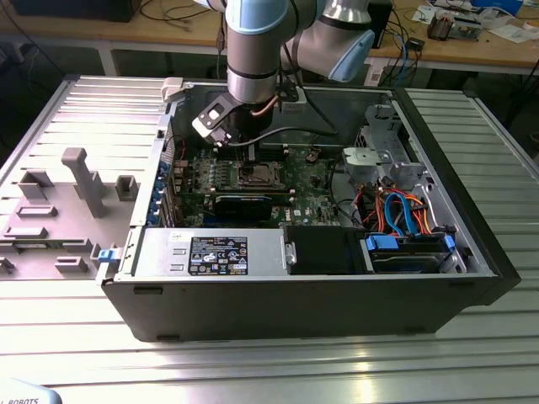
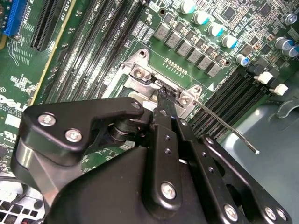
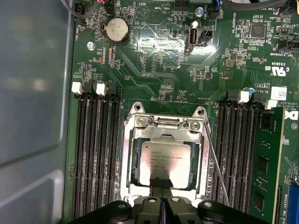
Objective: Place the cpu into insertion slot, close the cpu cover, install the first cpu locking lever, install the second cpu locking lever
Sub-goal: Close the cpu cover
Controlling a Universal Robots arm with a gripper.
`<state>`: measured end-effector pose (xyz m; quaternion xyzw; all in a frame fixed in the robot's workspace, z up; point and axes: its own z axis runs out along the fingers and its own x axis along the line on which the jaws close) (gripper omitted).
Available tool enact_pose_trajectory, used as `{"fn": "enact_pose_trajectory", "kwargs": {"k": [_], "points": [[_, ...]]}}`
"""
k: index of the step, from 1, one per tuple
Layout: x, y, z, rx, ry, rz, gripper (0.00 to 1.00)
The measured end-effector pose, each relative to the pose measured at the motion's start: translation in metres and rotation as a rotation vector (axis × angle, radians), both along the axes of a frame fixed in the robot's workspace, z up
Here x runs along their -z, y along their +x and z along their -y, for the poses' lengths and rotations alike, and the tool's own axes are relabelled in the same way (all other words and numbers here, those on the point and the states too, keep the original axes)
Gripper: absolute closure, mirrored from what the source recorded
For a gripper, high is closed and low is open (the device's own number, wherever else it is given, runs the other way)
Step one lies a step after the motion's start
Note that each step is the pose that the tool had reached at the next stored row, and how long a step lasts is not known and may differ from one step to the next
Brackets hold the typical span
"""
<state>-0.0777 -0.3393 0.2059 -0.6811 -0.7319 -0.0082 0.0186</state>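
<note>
The cpu (image 3: 166, 161), a dull silver square, lies flat in the insertion slot (image 3: 163, 122) on the green motherboard (image 3: 154, 56). The silvery cpu cover (image 3: 127, 161) lies down around the chip as a frame. My gripper (image 3: 161, 181) is shut, its black fingertips pressed together at the chip's near edge, over the cover's rim. In the second wrist view the gripper (image 2: 163, 95) ends at the slot's metal bracket (image 2: 141, 70). A thin wire locking lever (image 3: 217, 165) runs along one side of the slot and sticks out free (image 2: 226, 128). In the exterior view the slot (image 1: 257, 175) sits under my gripper (image 1: 242, 141).
Black memory slots (image 3: 96, 149) flank the socket on both sides. The open computer case (image 1: 295, 295) holds a black heatsink bar (image 1: 244, 204), a power supply (image 1: 210, 252) and a drive bay with orange and blue cables (image 1: 396, 210). A grey fixture tray (image 1: 67, 202) lies at the exterior view's left.
</note>
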Motion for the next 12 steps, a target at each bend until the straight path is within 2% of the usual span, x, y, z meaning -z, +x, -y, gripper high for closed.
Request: {"fn": "enact_pose_trajectory", "kwargs": {"k": [3,9,12], "points": [[-0.0001,0.0,-0.0001,0.0,0.0006,0.0003,0.89],[-0.0052,0.0,-0.0001,0.0,0.0004,0.0002,0.89],[-0.0053,0.0024,0.0,0.0,0.0002,0.0001,0.89]]}}
